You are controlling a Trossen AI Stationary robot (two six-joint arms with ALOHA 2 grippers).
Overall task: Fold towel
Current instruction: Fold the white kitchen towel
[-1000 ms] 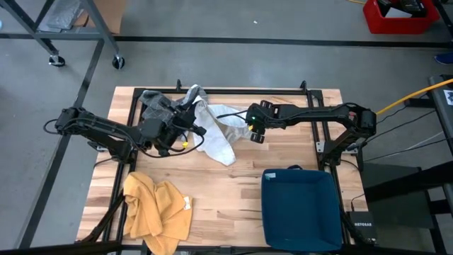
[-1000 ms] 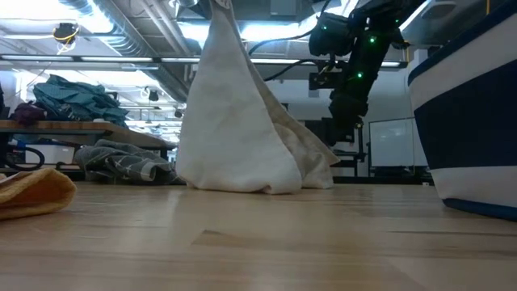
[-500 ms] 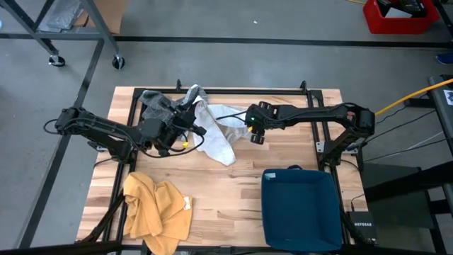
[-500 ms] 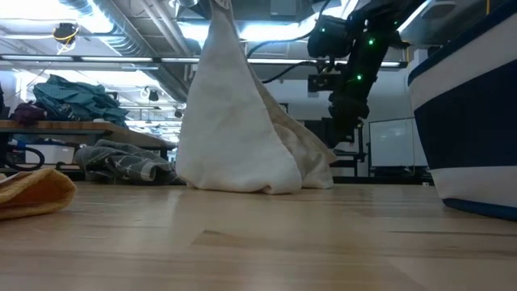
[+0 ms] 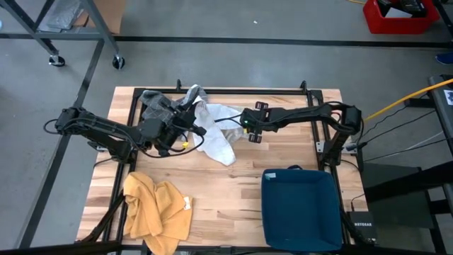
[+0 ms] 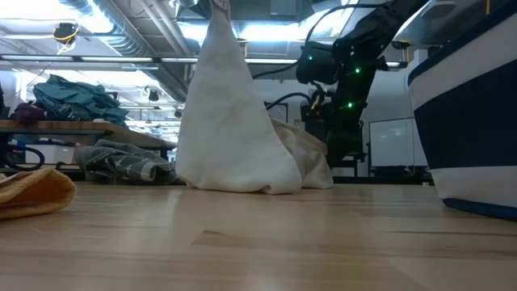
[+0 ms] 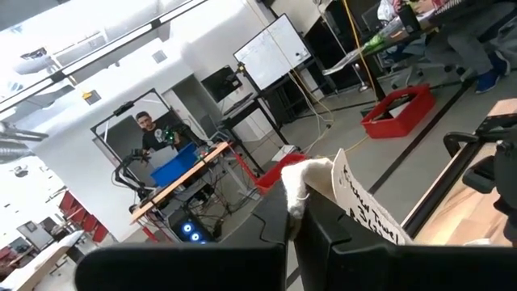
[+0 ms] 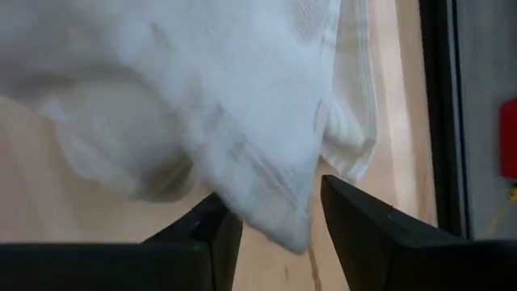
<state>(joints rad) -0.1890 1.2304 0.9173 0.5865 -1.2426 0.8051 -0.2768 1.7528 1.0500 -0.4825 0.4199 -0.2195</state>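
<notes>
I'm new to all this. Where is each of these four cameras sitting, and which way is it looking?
High view: above, facing straight down on the wooden table; both dark arms show.
Low view: at tabletop height, looking level across; the right arm hangs behind the white cloth towel.
Left wrist view: on the left arm, looking past the shut left pincer, which pinches the towel's corner, into the room.
Right wrist view: on the right arm, looking at the towel; the open right pincer frames its edge.
All four views share the towel.
</notes>
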